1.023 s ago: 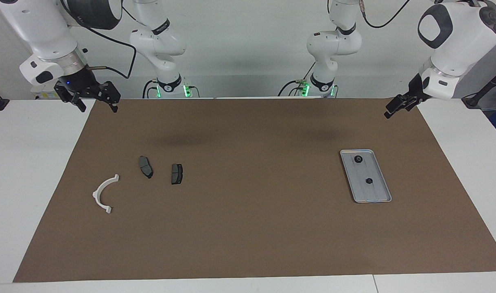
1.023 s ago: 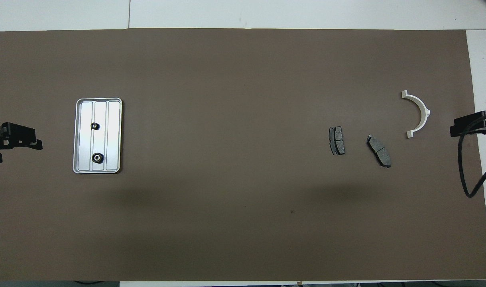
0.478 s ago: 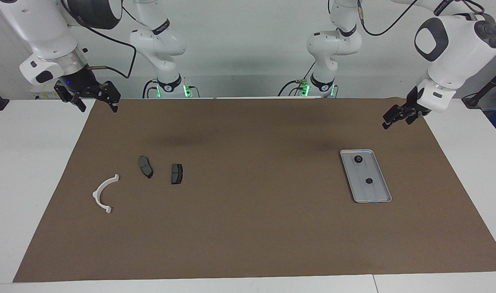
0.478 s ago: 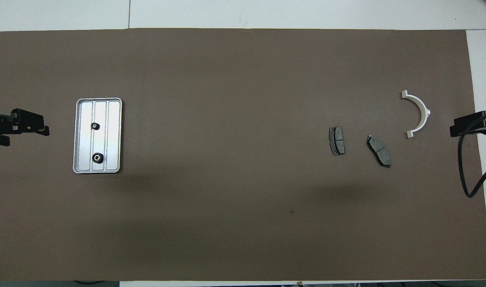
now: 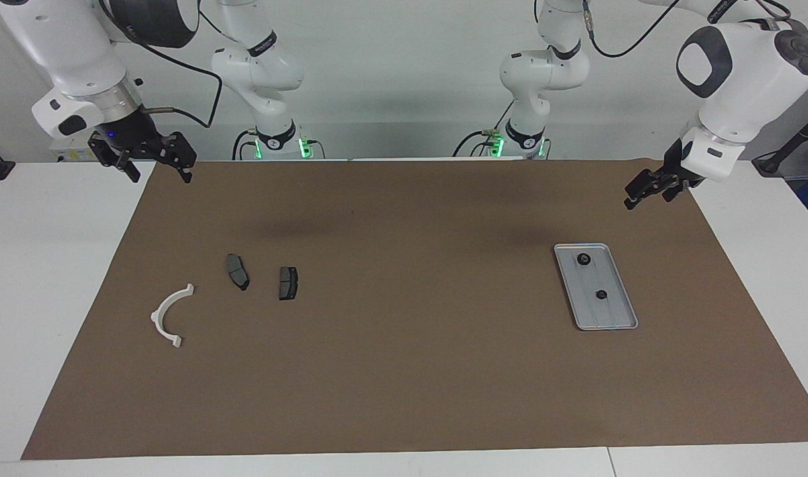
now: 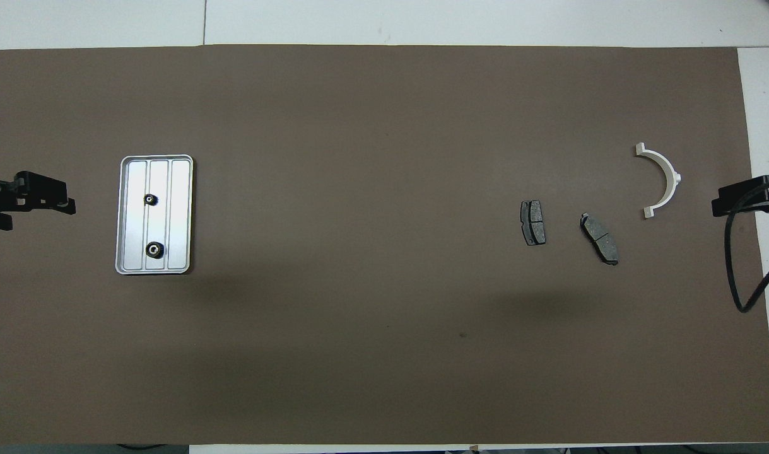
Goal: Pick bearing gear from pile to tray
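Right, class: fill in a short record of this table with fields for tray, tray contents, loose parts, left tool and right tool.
tray: silver tray on the brown mat, toward the left arm's end
tray contents: two small black gears, apart
loose parts: two brake pads and a white half-ring bracket, toward the right arm's end
left tool: open, empty, over the mat near the tray
right tool: open, empty, raised at the mat's edge
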{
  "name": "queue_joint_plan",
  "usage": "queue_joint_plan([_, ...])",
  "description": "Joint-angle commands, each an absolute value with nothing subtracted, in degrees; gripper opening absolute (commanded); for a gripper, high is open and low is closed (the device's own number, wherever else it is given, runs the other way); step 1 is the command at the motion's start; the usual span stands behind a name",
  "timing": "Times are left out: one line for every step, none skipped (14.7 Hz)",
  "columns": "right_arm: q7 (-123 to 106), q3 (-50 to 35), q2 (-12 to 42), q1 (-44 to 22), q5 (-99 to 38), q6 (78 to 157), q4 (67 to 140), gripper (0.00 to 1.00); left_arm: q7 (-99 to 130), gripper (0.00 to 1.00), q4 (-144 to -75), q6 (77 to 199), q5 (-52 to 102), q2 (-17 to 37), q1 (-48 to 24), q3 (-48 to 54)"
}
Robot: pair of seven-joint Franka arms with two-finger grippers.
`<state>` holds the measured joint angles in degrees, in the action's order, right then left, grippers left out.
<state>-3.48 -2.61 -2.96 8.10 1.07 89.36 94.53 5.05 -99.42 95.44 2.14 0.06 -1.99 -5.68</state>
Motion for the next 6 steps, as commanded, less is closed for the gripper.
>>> queue_joint_plan([-2.5, -2.9, -4.0, 8.5, 0.3, 90.9, 95.9, 1.0, 4.4, 1.0, -98.1, 93.9, 0.4, 0.3, -2.5, -5.8])
queue_joint_plan([-2.5, -2.9, -4.0, 8.5, 0.3, 90.9, 95.9, 1.0, 4.3, 1.0, -98.1, 94.0, 0.4, 0.3, -2.5, -5.8])
queue_joint_plan([-2.5, -2.9, -4.0, 8.6, 0.3, 90.9, 95.9, 1.0, 4.0, 1.0, -98.2, 94.1, 0.4, 0.3, -2.5, -5.8])
queue_joint_plan([-2.5, -2.9, -4.0, 8.6, 0.3, 90.9, 95.9, 1.0, 4.0, 1.0, -98.3, 94.3, 0.4, 0.2, -2.5, -5.8])
queue_joint_plan([-2.5, -2.9, -4.0, 8.6, 0.3, 90.9, 95.9, 1.0, 3.9, 1.0, -98.3, 94.4, 0.4, 0.2, -2.5, -5.8])
queue_joint_plan([-2.5, -2.9, -4.0, 8.5, 0.3, 90.9, 95.9, 1.0, 3.9, 1.0, -98.3, 94.3, 0.4, 0.2, -2.5, -5.8])
